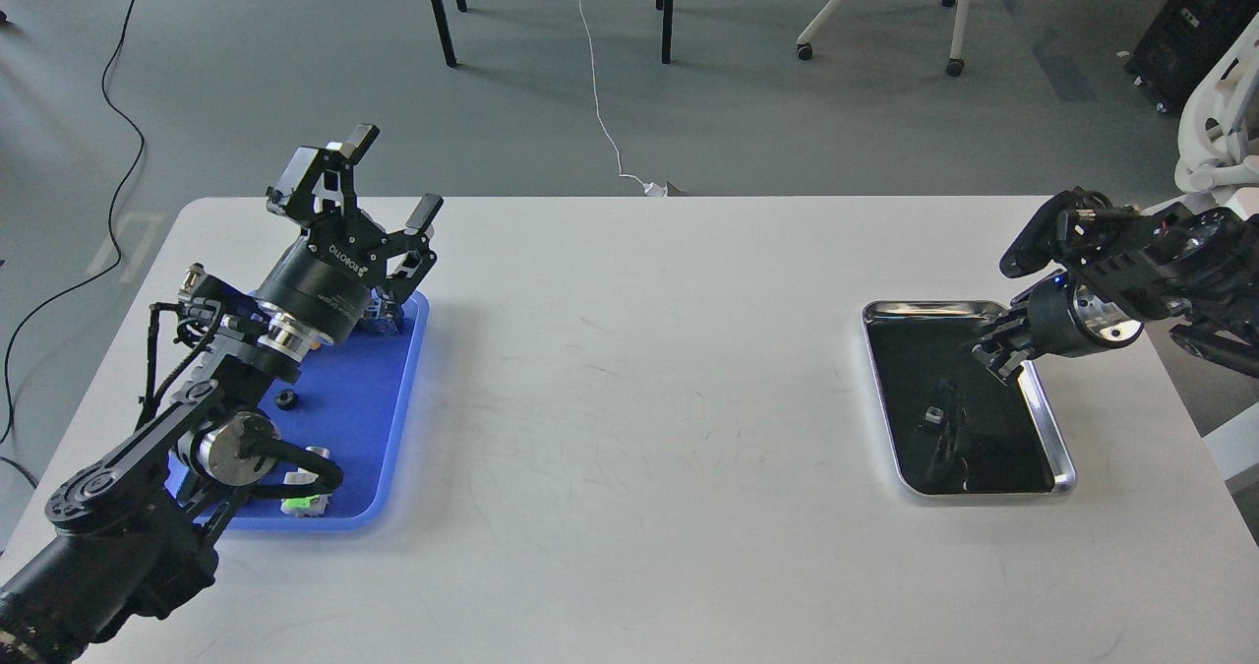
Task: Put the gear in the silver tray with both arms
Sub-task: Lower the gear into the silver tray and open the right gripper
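Fingers (425, 212) spread over blue tray (393, 398); silver tray (1057, 448) well apart.

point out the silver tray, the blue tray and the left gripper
silver tray (1050, 426): head view, on its shiny right rim
blue tray (359, 403): head view, on a bare part of its floor
left gripper (393, 177): head view, midway between its spread fingers

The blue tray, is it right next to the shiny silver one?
No, the blue tray lies at the table's left end and the silver tray far off at the right end.
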Robot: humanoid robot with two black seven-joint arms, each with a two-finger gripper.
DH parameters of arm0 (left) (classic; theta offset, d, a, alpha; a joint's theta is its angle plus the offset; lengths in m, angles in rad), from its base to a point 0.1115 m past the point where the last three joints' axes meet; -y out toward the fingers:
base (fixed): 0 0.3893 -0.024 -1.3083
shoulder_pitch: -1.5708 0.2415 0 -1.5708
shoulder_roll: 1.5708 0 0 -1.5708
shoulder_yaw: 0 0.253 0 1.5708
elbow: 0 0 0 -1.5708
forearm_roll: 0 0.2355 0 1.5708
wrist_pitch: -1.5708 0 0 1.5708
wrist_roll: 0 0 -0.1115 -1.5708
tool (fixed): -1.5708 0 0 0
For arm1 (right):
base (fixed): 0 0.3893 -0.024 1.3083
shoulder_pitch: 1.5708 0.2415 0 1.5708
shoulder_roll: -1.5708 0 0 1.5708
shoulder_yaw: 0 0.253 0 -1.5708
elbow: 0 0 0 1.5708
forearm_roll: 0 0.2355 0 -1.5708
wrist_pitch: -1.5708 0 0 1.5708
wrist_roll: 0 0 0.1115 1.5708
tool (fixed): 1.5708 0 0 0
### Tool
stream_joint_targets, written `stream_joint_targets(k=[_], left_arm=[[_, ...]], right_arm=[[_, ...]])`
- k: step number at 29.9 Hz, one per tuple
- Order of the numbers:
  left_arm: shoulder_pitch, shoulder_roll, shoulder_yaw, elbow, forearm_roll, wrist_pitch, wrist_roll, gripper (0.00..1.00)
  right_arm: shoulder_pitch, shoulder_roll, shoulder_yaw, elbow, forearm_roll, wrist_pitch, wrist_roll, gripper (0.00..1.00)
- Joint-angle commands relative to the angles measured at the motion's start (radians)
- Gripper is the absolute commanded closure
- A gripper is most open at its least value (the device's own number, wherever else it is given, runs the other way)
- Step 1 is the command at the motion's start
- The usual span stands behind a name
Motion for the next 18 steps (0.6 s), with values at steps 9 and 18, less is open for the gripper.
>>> stream_joint_targets(k=[9, 18], left_arm=[[0.0, 0.005, 0.0, -0.002, 0.0, -0.001, 0.0, 0.02], [0.011, 0.011, 0.0, -0.02, 0.002, -0.001, 0.0, 0.02]], right_arm=[[-0.048, 0.008, 0.021, -0.003, 0.009, -0.006, 0.0, 0.71], [-0.053, -0.006, 0.081, 0.011, 0.035, -0.006, 0.0, 0.08]])
